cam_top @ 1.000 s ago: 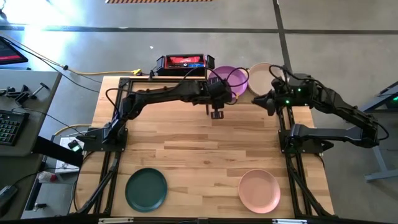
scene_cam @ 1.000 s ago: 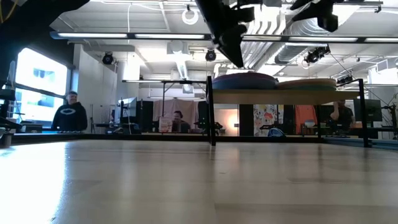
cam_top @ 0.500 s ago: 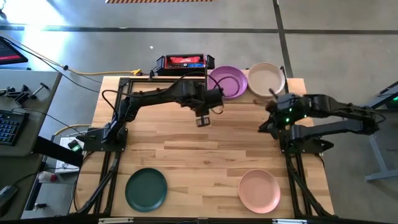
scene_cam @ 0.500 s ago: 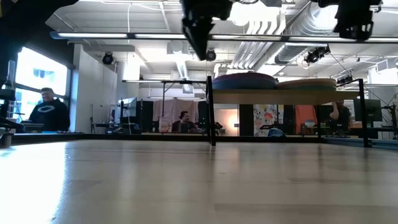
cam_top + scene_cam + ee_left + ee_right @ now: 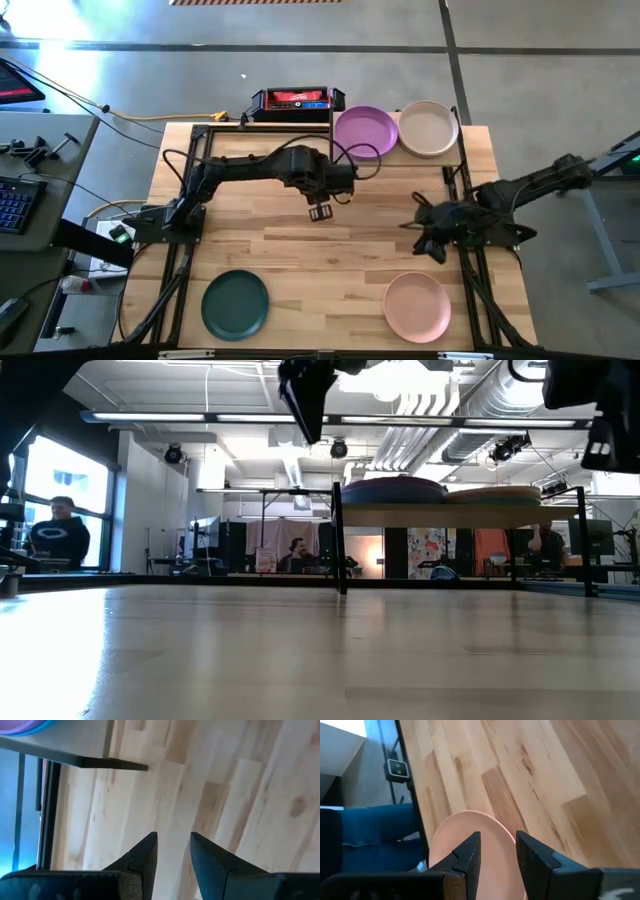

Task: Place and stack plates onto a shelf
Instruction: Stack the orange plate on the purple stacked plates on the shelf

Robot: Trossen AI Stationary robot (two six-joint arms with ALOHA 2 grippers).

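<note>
A purple plate (image 5: 365, 131) and a cream plate (image 5: 429, 128) lie side by side on the shelf (image 5: 397, 153) at the table's far edge. A dark green plate (image 5: 235, 304) and a pink plate (image 5: 417, 306) lie flat on the tabletop near its front edge. My left gripper (image 5: 320, 212) hangs open over bare wood at mid-table, in front of the shelf (image 5: 75, 745), with nothing between its fingers (image 5: 145, 855). My right gripper (image 5: 426, 238) is open and empty too, slanting down above the pink plate (image 5: 470, 835) on its far side.
A red and black box (image 5: 297, 99) sits beyond the table's far edge. Black frame rails (image 5: 470, 270) run along both sides of the table. Bare wood lies between the shelf and the two near plates. People show in the room behind (image 5: 60, 535).
My left gripper has drawn back from the shelf toward the table's near edge and somewhat left, tipping more downward. My right gripper has swung away from the cream plate on the shelf toward the near edge and sunk, ending above the pink plate. Both stay open and empty.
</note>
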